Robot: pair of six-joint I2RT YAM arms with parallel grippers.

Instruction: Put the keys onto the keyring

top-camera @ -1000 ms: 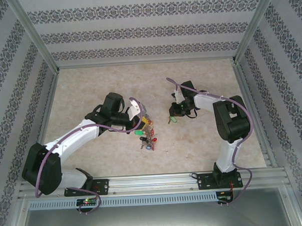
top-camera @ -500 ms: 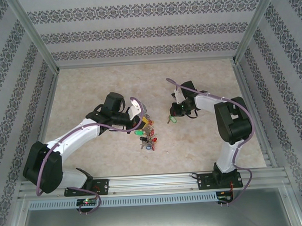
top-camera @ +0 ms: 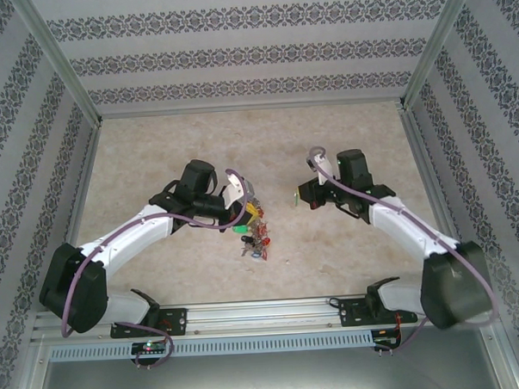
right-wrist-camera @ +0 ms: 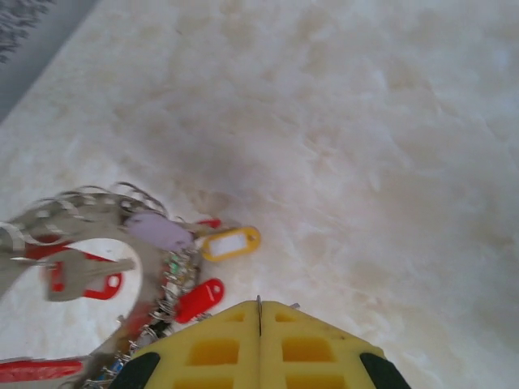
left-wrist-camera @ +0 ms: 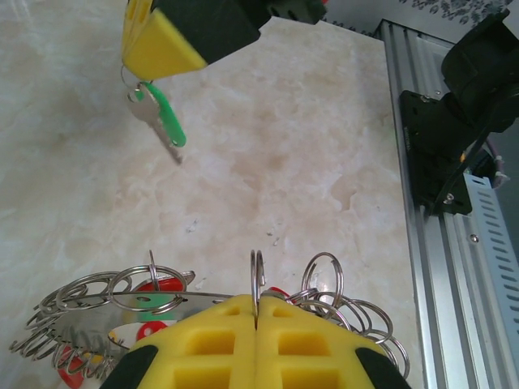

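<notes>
**Top view, read from the near edge.** My two arms rise from the rail (top-camera: 265, 311) and reach inward over the bench (top-camera: 154, 156).

**Left pincer.** My left pincer (left-wrist-camera: 255, 322) has its yellow pads pressed together on the keyring (left-wrist-camera: 97, 300). A thin loop of metal stands up from the seam between them. The ring's fringe of small wire loops and red tags spreads to either side of the pads. From above, the keyring hangs just beside this pincer, left of centre, with its coloured tags trailing toward me. I cannot tell whether the lowest tags touch the bench.

**Right pincer.** My right pincer (top-camera: 300, 195) faces the keyring from the right, near but apart. Its pads are clamped on the green-tagged key (left-wrist-camera: 165, 117), which hangs below them with the blade angled downward. From the right wrist, a sliver of metal shows at the closed seam. Beyond it lies the keyring with a yellow tag (right-wrist-camera: 231, 243) and several red ones.

**Farthest.** Patterned walls (top-camera: 235, 40) enclose the bench.
</notes>
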